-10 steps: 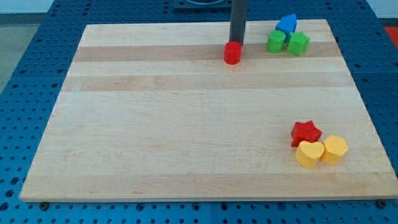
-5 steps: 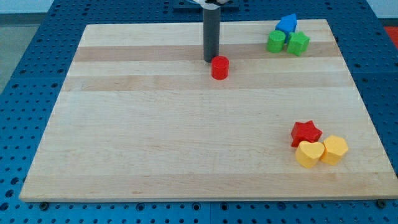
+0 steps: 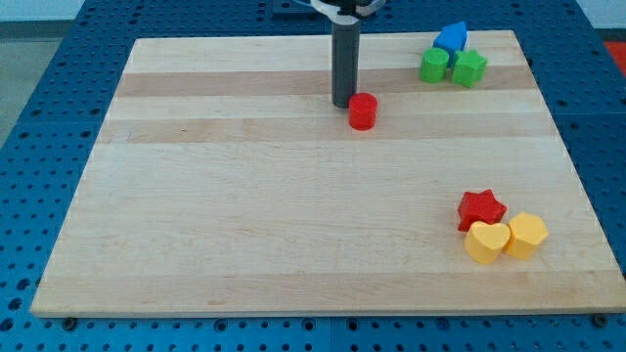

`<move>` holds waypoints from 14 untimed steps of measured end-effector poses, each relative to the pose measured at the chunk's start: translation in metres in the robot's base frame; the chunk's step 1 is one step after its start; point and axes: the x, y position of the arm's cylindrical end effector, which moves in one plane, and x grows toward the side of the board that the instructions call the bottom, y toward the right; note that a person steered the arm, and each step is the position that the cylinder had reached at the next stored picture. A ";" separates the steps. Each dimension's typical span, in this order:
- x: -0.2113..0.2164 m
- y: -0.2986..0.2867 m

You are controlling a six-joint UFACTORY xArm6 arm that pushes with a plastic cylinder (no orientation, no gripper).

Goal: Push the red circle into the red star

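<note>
The red circle [image 3: 363, 111] is a small red cylinder on the wooden board [image 3: 245, 215], in the upper middle of the view. My tip [image 3: 343, 104] stands just left of it and slightly above, touching or nearly touching its upper left side. The red star [image 3: 481, 209] lies far off at the lower right, touching a yellow heart [image 3: 486, 242].
A yellow hexagon [image 3: 526, 235] sits right of the yellow heart. At the view's top right is a cluster: a blue block [image 3: 451, 38], a green block [image 3: 434, 66] and a green star [image 3: 469, 68]. The board lies on a blue perforated table.
The red circle went down and left, then right and a little further down. My tip moved from above the circle to its upper left and followed it rightward.
</note>
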 end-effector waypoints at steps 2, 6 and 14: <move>0.015 0.021; 0.103 0.064; 0.133 0.114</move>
